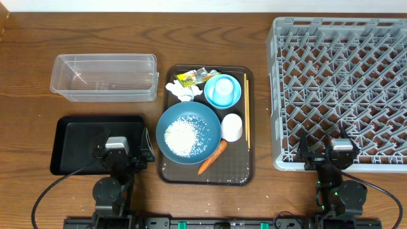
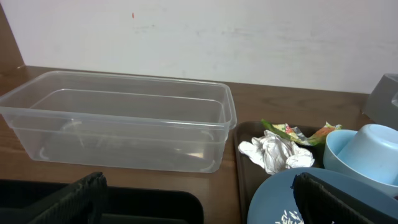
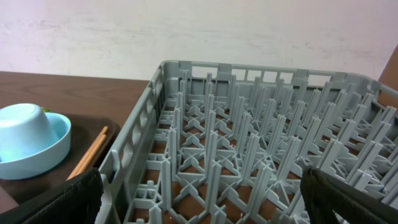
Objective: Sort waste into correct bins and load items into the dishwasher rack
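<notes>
Nothing is sorted yet. The rice (image 1: 182,137) in the dark-blue bowl (image 1: 202,116), carrot (image 1: 213,157), tissue (image 1: 182,91), snack wrapper (image 1: 189,78), light-blue cup (image 1: 223,91), small whitish cup (image 1: 232,126) and chopsticks (image 1: 247,111) all sit on the brown tray (image 1: 203,176) mid-frame. The clear tub (image 1: 105,95), black tray (image 1: 73,137) and rack (image 1: 343,89) at the right are empty. The left end effector (image 1: 118,154) and right end effector (image 1: 335,154) are spread apart, holding nothing.
</notes>
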